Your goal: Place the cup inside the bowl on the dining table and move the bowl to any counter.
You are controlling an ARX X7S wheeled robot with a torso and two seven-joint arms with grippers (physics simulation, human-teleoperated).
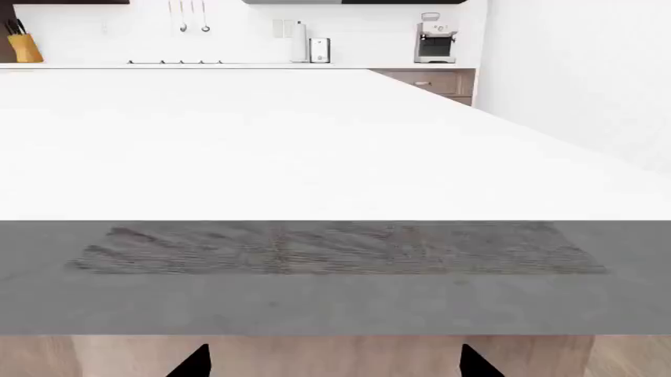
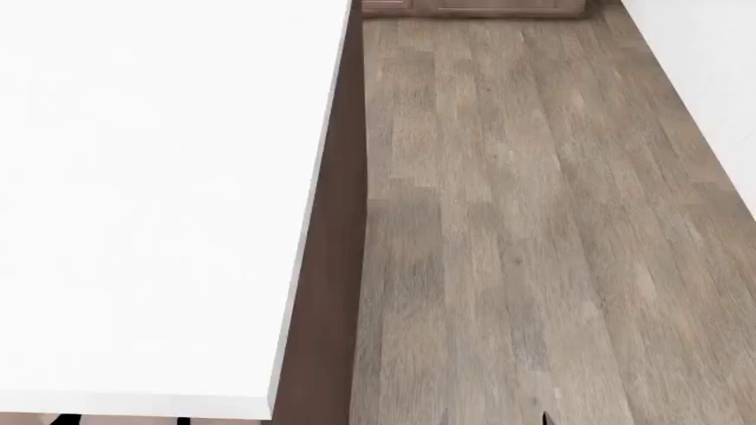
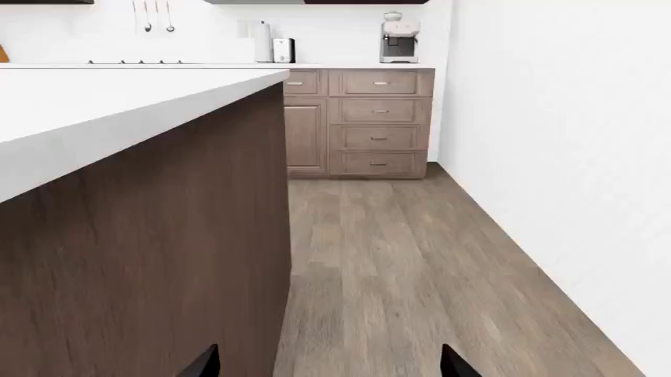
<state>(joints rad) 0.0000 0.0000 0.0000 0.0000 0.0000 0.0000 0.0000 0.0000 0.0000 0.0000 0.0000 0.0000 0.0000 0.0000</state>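
Neither the cup nor the bowl appears in any of your three views; the only task item you can see is the dining table [image 2: 142, 204], whose bright white top fills the left half of the head view and ends in a straight edge running from the top centre down to the lower left, with its dark brown side [image 2: 336, 266] dropping to the floor beside it. In the left wrist view the same white top [image 1: 314, 141] spreads across the middle of the frame, and its near edge shows as a grey, wood-grained band across the lower third. In the right wrist view the table's brown side panel [image 3: 157, 251] occupies the left half of the frame under a pale top edge. Your left gripper [image 1: 333, 363] shows only as two dark fingertips at the bottom edge of its wrist view, set wide apart with nothing between them; your right gripper [image 3: 327, 363] likewise shows two dark tips at the bottom edge, spread wide and holding nothing. Beyond the table, a counter [image 3: 357, 66] runs along the far wall at the top of the frame, above wooden drawers [image 3: 378, 122]. On it stand a coffee machine [image 3: 400, 38] and a small toaster [image 3: 283, 50]. A knife block [image 1: 23, 45] sits in the upper left of the left wrist view. Grey-brown floorboards [image 2: 532, 221] fill the right half of the head view.
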